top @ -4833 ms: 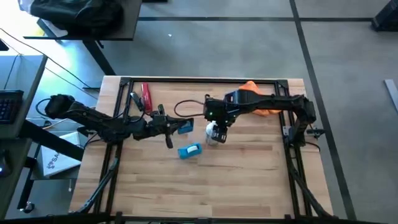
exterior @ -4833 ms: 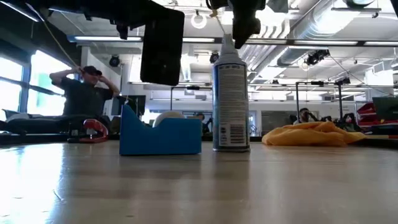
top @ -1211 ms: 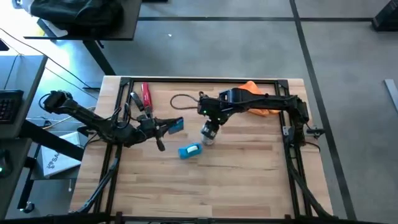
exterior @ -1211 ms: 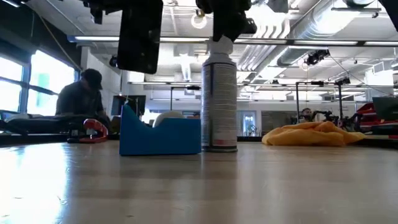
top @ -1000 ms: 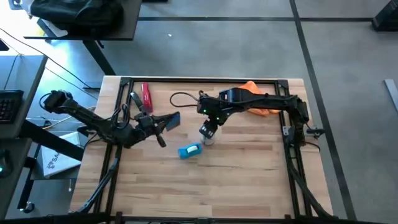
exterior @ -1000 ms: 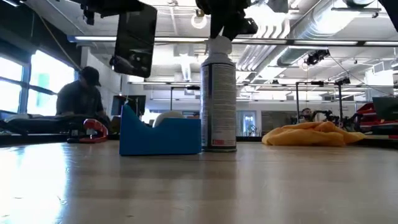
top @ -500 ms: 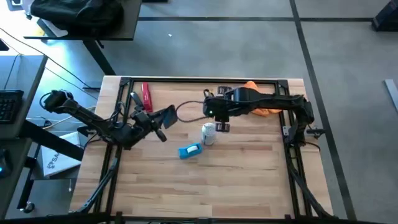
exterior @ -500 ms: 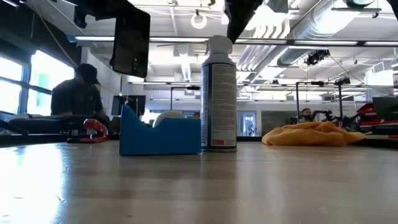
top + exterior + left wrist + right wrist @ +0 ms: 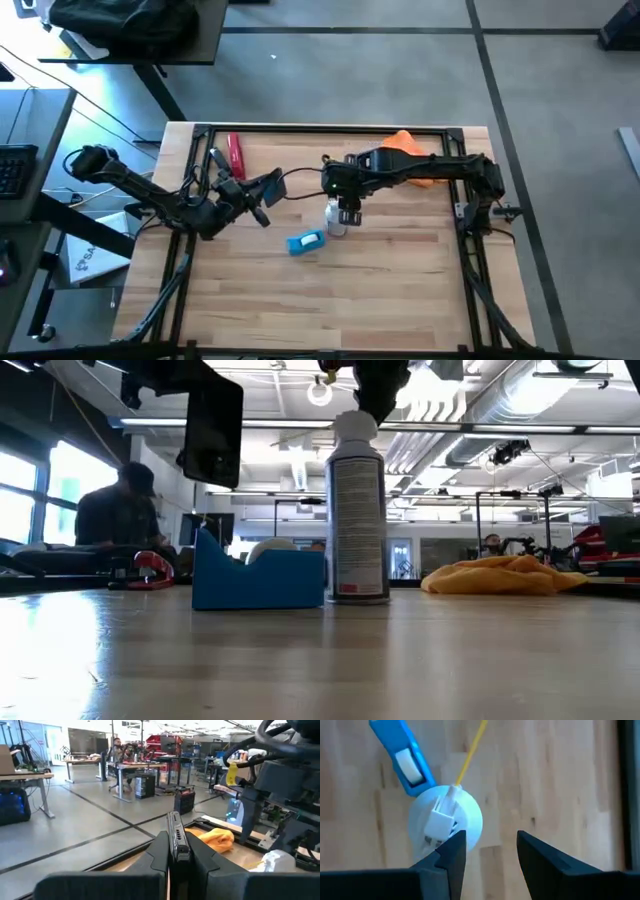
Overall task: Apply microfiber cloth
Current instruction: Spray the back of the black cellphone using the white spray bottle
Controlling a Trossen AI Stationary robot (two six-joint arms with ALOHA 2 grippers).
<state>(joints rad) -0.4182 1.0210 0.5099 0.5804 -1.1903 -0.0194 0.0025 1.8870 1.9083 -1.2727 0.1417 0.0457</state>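
Observation:
The orange microfiber cloth (image 9: pixel 412 152) lies crumpled on the table at the far right; it also shows in the low view (image 9: pixel 505 575) and in the left wrist view (image 9: pixel 212 839). No gripper touches it. My left gripper (image 9: pixel 247 194) is shut on a black phone (image 9: pixel 268 186), held in the air left of centre. My right gripper (image 9: pixel 349 208) hovers open just over the top of a white spray can (image 9: pixel 357 510). The can stands upright on the table, its cap (image 9: pixel 446 819) beside one finger. My left gripper pinches the phone's two flat faces (image 9: pixel 173 845) between its fingers at the end nearest the arm. The phone (image 9: pixel 210 435) is lifted clear of the table, tilted and edge-on between the fingers. My right gripper has one finger (image 9: pixel 451 851) at the can cap's rim; I cannot tell whether it touches.
A blue tape dispenser (image 9: pixel 305 242) sits just near-left of the can. A red tool (image 9: pixel 235 155) and a black cable (image 9: pixel 300 180) lie at the far left. A dark frame (image 9: pixel 330 129) edges the table. A person sits in the room beyond the table (image 9: pixel 115 520).
My right gripper has come off the spray can's top, gone up and toward the far right, then returned over the can. My left gripper has drawn back toward the table's left and far edge and tipped the phone, which stays clear of the table.

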